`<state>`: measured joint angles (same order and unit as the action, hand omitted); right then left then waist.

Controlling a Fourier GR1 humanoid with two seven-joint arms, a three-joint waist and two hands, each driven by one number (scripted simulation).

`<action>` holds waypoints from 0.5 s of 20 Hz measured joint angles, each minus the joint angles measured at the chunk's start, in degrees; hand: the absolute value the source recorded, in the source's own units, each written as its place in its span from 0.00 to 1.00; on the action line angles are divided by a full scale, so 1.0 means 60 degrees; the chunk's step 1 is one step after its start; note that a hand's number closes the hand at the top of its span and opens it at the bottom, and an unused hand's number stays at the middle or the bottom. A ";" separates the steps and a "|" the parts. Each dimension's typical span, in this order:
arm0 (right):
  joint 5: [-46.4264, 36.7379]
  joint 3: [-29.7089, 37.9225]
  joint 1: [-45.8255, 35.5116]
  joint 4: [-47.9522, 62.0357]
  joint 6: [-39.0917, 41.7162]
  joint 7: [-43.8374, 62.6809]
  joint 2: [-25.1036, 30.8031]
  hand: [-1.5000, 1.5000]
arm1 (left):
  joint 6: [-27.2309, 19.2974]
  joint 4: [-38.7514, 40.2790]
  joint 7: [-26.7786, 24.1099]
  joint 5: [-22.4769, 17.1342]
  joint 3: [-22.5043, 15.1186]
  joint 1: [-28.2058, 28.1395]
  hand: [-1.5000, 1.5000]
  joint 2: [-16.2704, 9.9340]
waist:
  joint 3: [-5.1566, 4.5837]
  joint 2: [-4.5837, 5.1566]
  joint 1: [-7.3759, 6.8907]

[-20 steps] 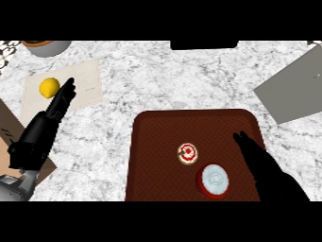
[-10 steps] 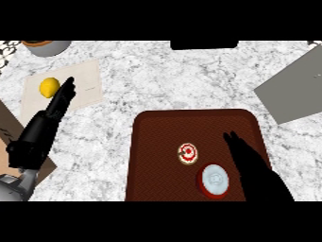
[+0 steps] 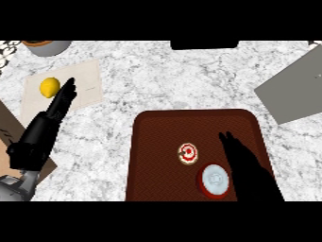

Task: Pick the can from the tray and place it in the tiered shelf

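A red can (image 3: pixel 215 180) with a pale grey lid stands upright near the front of the dark brown tray (image 3: pixel 163 137). My right hand (image 3: pixel 249 168) reaches over the tray from the lower edge, fingers straight, right beside the can on its right. It is open and holds nothing. The grey tiered shelf (image 3: pixel 303 85) lies at the far right of the counter. My left hand (image 3: pixel 46 124) rests at the left, fingers straight and pointing away, their tips next to a lemon (image 3: pixel 49 87).
A small round red-and-white item (image 3: pixel 188 153) sits on the tray just left of and beyond the can. The lemon lies on a pale cutting board (image 3: pixel 83 90). A bowl (image 3: pixel 46 46) stands at the far left corner. A dark object (image 3: pixel 205 45) sits at the back edge.
My right hand has shifted left across the tray, closing in on the can's right side. The left hand and the can stay where they were.
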<state>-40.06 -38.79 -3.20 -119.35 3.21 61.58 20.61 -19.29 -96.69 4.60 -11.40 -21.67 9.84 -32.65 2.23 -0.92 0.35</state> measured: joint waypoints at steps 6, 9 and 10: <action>-0.0391 -0.0087 0.0039 0.0538 0.0054 -0.0086 -0.0399 0.00 | 0.0122 0.0083 -0.0032 -0.0081 0.0108 0.0037 0.50 0.0005 | 0.0004 0.0006 0.0017; -0.0486 -0.0031 0.0082 0.0875 0.0049 -0.0192 -0.0564 0.00 | 0.0129 0.0110 0.0005 -0.0046 0.0080 0.0065 0.50 0.0019 | 0.0010 0.0009 0.0012; -0.0504 0.0014 0.0069 0.1033 0.0041 -0.0235 -0.0629 0.00 | 0.0140 0.0110 -0.0043 -0.0048 0.0101 0.0069 0.50 0.0035 | 0.0008 0.0012 0.0000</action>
<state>-43.08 -38.70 -2.79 -113.16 3.46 60.17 16.83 -18.45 -96.03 4.34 -11.68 -21.07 10.25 -32.44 2.28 -0.85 0.35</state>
